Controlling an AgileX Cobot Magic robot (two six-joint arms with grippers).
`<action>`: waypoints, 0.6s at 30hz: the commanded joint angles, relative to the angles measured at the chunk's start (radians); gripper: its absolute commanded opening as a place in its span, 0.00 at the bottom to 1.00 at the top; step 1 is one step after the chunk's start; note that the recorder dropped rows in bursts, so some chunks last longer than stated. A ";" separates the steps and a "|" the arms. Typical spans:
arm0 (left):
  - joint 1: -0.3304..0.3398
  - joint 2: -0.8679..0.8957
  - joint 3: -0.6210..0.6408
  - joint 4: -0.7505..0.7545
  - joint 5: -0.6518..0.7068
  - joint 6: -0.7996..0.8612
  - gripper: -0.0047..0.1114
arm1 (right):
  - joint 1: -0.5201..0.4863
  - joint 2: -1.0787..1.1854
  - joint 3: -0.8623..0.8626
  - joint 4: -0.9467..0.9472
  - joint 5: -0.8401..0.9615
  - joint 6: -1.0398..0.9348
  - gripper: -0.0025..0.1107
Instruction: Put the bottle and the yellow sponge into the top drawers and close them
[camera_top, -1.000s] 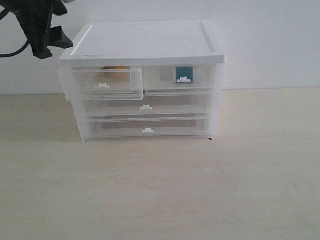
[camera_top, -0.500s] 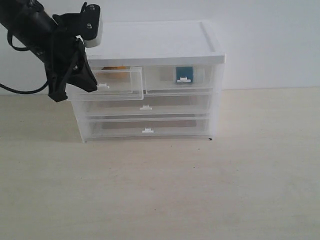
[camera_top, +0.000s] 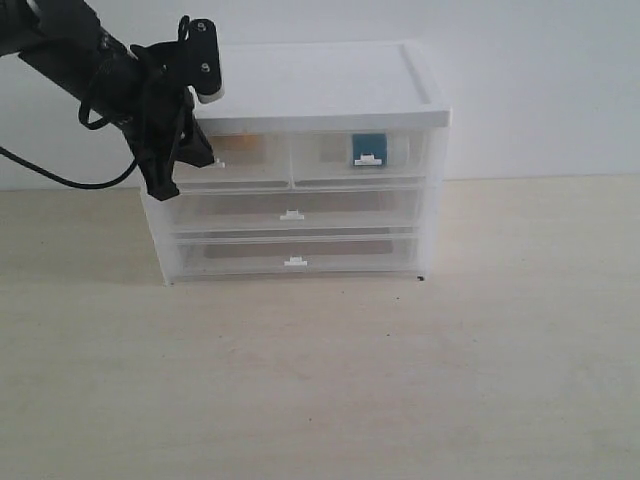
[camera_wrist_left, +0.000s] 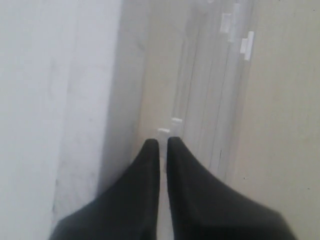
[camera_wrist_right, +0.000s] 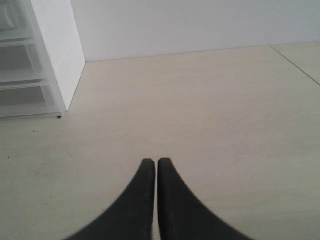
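The white-topped cabinet stands at the back of the table. Its top left drawer sits flush with the frame, and a faint yellowish blur behind its front is the yellow sponge. The top right drawer is also in, with the bottle's teal label showing through it. My left gripper is shut, its tips against the left drawer's front beside the white tab handle. My right gripper is shut and empty, low over the bare table, out of the exterior view.
Two full-width drawers below are shut. A white wall runs close behind the cabinet. The left arm's black cable hangs at the far left. The cabinet's right side stands off from my right gripper across the pale wooden tabletop.
The top left drawer stood pulled out a second ago. My left gripper came down from the upper left onto its front, and the drawer now sits pushed in flush.
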 joint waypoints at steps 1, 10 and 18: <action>0.001 -0.012 -0.005 0.004 -0.063 -0.020 0.08 | 0.002 -0.005 0.005 -0.003 -0.008 -0.004 0.02; 0.001 -0.190 -0.005 0.185 0.089 -0.507 0.08 | 0.002 -0.005 0.005 -0.003 -0.008 -0.004 0.02; 0.001 -0.373 0.066 0.394 0.152 -1.184 0.08 | 0.002 -0.005 0.005 -0.003 -0.008 -0.004 0.02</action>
